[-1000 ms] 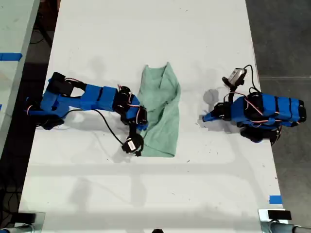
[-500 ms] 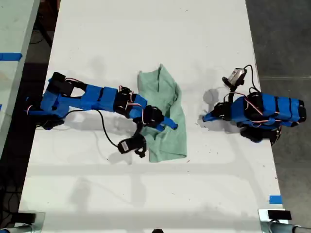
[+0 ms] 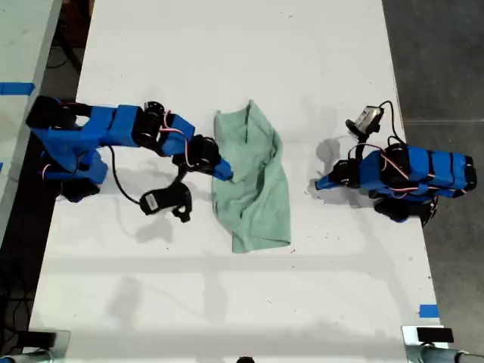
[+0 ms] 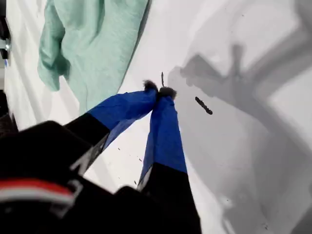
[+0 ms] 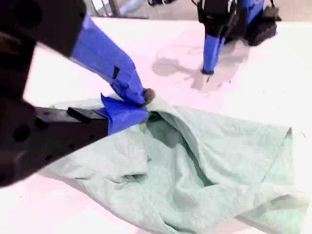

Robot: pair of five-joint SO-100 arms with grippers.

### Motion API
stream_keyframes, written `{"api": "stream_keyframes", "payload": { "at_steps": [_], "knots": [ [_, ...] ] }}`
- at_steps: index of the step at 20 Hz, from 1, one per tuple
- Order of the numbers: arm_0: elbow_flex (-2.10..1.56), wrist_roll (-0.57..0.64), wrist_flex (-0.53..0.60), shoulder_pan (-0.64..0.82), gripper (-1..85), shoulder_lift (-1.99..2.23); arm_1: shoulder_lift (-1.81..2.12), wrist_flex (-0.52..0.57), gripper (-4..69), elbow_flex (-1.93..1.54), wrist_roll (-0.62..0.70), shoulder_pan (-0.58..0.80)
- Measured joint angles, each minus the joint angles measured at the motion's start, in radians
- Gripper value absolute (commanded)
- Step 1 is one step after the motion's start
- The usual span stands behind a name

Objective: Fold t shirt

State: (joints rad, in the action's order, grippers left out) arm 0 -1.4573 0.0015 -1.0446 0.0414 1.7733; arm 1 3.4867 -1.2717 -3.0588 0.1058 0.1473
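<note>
- The pale mint-green soft cloth t shirt point(image 3: 252, 178) lies wrinkled as a long bundle at the middle of the white table point(image 3: 227, 45) in the exterior view, running from above centre down to below centre
- In the second wrist view the t shirt point(image 5: 204, 180) fills the lower part of the frame, with deep folds and one raised ridge of cloth at the blue tips
- My second gripper point(image 3: 224, 170) reaches in from the exterior view's left on its blue arm and sits at the edge of the t shirt that faces the exterior view's left
- In the second wrist view my second gripper point(image 5: 141, 105) is clenched on a pinch of the t shirt's cloth, the two blue fingers meeting on that ridge
- My first gripper point(image 3: 321, 184) is at the exterior view's right, tip down on bare table, near the t shirt but apart from it
- In the first wrist view my first gripper point(image 4: 158, 91) has its blue fingers pressed together with nothing between them, and the t shirt point(image 4: 92, 44) shows in the upper left of that frame
- A small black camera module on a black cable point(image 3: 165, 201) hangs beside the second arm, above the table at the exterior view's left of the t shirt
</note>
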Motion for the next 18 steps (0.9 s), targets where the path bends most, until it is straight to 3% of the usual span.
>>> {"api": "stream_keyframes", "payload": {
  "at_steps": [4, 6, 8, 9, 12, 18],
  "knots": [
    [-0.778, 0.009, 0.371, 0.04, -0.2, 0.738, 0.0, 0.0, 1.1, 0.0, 0.0, 0.0],
    [-1.209, 0.009, 0.482, 0.051, -0.2, 1.132, 0.0, 0.0, 1.1, 0.0, 0.0, 0.0],
    [-1.562, 0.009, 0.428, 0.066, -0.2, 1.5, 0.0, 0.0, 1.1, 0.0, 0.0, 0.0],
    [-1.683, 0.009, 0.336, 0.1, -0.2, 1.661, 0.0, 0.0, 1.1, 0.0, 0.0, 0.0],
    [-1.747, 0.009, 0.195, 0.118, -0.2, 1.793, 0.0, 0.0, 1.1, 0.0, 0.0, 0.0],
    [-1.759, 0.009, 0.153, 0.129, -0.2, 1.824, 0.006, 0.0, 1.1, 0.0, 0.0, 0.0]
  ]
}}
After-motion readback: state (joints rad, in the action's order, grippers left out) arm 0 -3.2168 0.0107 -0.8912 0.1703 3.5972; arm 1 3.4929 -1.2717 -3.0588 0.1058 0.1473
